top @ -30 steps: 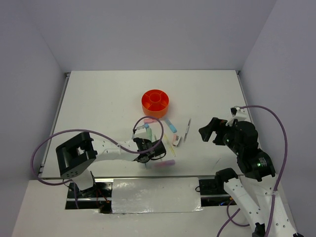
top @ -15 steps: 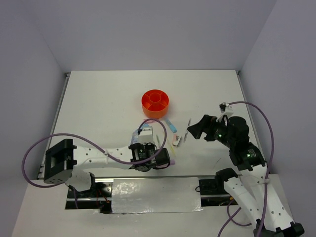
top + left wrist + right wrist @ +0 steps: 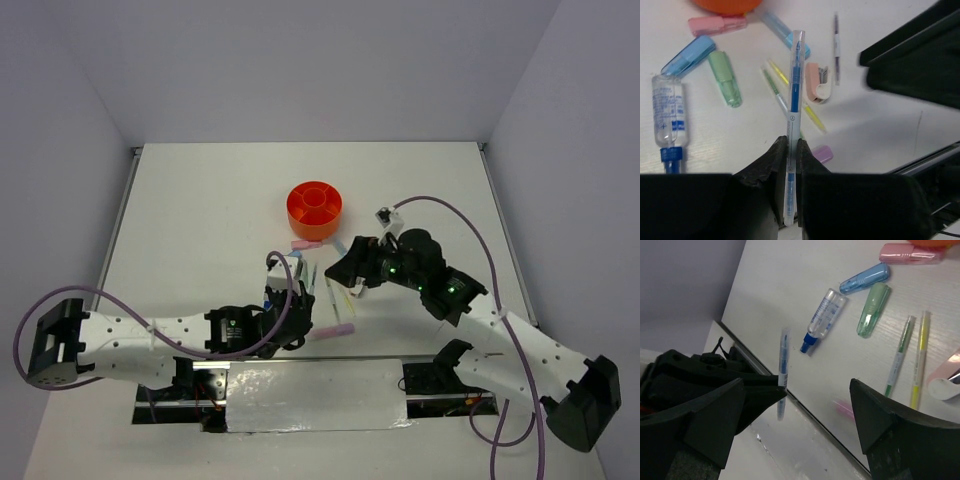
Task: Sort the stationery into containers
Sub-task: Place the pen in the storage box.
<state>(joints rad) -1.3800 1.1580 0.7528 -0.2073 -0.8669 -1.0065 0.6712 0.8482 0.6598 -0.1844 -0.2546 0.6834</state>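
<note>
White desk (image 3: 200, 220), plain grey walls, nothing fancy. Left pincer (image 3: 791, 147) is clenched on a clear pen (image 3: 795, 85) with a blue refill. It's pinching the pen near its middle and holding it up off the desk, above the loose pile with the green highlighter (image 3: 725, 77). Right pincer (image 3: 796, 390) is spread wide with nothing in it, hovering over that same pile. Orange organizer (image 3: 314, 208) sits just past it. Pen looks light and stiff, but that smooth barrel is probably slippery. Even gripped close to the middle, I'd guess it can swivel. Mid-barrel still seems the safer hold.
</note>
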